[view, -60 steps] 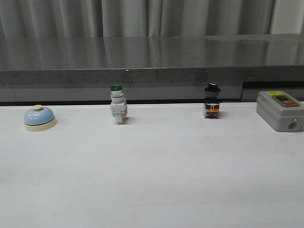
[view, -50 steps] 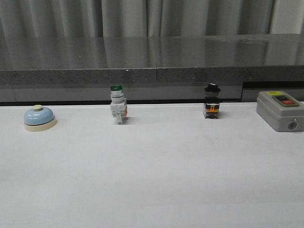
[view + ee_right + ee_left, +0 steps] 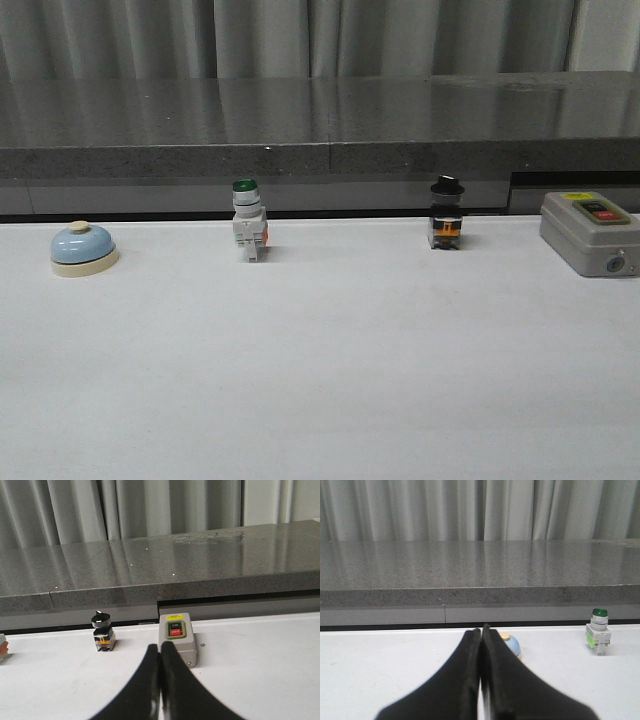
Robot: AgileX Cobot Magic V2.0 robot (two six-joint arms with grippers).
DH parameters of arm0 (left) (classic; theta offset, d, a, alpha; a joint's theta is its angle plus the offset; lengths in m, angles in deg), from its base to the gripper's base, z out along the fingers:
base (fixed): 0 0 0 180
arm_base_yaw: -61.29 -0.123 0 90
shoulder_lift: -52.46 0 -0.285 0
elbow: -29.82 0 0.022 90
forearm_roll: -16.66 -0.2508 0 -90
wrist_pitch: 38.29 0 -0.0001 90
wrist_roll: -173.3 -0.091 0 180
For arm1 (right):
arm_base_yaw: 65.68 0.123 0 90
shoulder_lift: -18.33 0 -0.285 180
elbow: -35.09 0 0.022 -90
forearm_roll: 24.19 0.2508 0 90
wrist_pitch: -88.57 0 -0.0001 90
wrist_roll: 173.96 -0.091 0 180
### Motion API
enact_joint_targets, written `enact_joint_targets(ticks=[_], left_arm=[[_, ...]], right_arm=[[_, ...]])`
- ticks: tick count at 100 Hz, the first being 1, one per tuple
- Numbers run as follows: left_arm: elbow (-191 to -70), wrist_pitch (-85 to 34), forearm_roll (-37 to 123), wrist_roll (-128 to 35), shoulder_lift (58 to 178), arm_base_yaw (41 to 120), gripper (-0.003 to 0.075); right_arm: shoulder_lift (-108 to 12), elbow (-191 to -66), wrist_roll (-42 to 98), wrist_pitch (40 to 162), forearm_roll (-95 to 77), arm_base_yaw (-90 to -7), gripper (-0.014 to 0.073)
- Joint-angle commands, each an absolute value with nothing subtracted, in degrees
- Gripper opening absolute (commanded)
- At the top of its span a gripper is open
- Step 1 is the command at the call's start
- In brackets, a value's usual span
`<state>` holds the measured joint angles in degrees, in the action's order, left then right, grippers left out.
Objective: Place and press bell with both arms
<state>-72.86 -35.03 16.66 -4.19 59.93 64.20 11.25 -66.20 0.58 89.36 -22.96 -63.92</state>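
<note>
The light-blue bell [image 3: 83,248] with its cream base and button stands at the far left of the white table, near the back edge. In the left wrist view the bell [image 3: 512,642] shows partly behind my left gripper [image 3: 480,630], which is shut and empty, well short of it. My right gripper [image 3: 160,647] is shut and empty, in front of the grey switch box. Neither arm shows in the front view.
A green-capped white push-button switch [image 3: 248,232] stands left of centre at the back. A black-knobbed switch [image 3: 446,226] stands right of centre. A grey box with red and green buttons [image 3: 590,231] sits at the far right. A dark stone ledge [image 3: 320,125] runs behind the table.
</note>
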Motion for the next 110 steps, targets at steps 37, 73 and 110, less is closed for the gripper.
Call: enact_joint_targets(ticks=[37,73,110], left_arm=[[-70.5,-41.0,16.7,-3.7,58.3,64.0,-0.0020],[-78.3,-34.9,17.6,-3.4,67.7,64.0,-0.0020],[-98.8,-24.6,20.4,-3.3,93.6,64.2,-0.0020]], right_arm=[[11.9,-67.0,0.9,84.4,-23.3,-64.2,-0.0060],[11.9,-67.0,0.9,84.4,-23.3,-64.2,-0.0060],[11.9,-67.0,0.9,84.4,-23.3,-64.2,-0.0060]])
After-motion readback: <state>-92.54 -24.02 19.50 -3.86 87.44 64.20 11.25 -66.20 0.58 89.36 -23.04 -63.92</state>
